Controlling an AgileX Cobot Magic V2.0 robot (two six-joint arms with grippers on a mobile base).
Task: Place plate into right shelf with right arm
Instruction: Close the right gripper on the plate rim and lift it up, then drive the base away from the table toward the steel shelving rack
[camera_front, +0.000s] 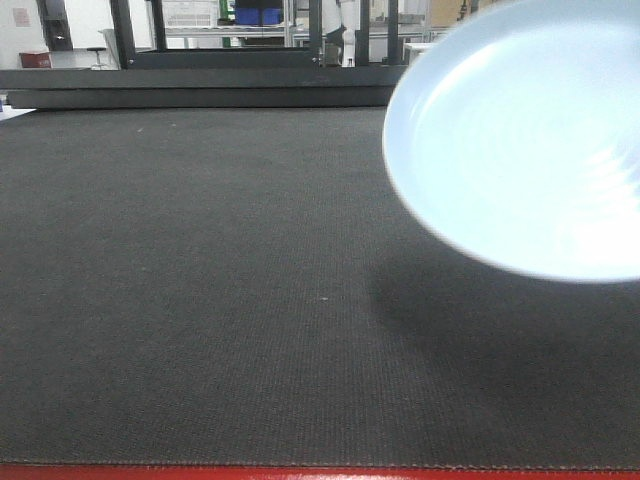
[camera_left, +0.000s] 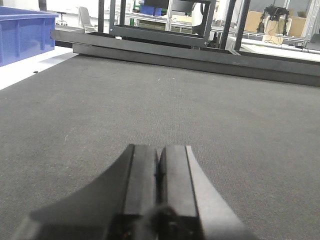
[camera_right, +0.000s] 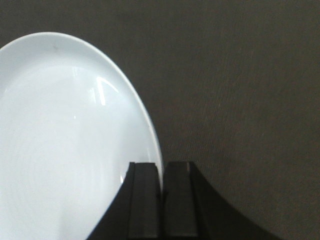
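Observation:
The white plate (camera_front: 520, 140) hangs tilted in the air at the upper right of the front view, its pale bluish side toward the camera, with its shadow on the mat below. In the right wrist view the plate (camera_right: 65, 140) fills the left half, and my right gripper (camera_right: 161, 172) is shut on its rim, one finger on each face. My left gripper (camera_left: 159, 165) is shut with nothing in it, low over the dark mat. The right shelf is out of view.
A dark woven mat (camera_front: 200, 300) covers the table, with a red edge (camera_front: 300, 472) at the front. Dark metal frame bars (camera_front: 200, 88) lie across the far side. A blue bin (camera_left: 22, 37) stands at the far left.

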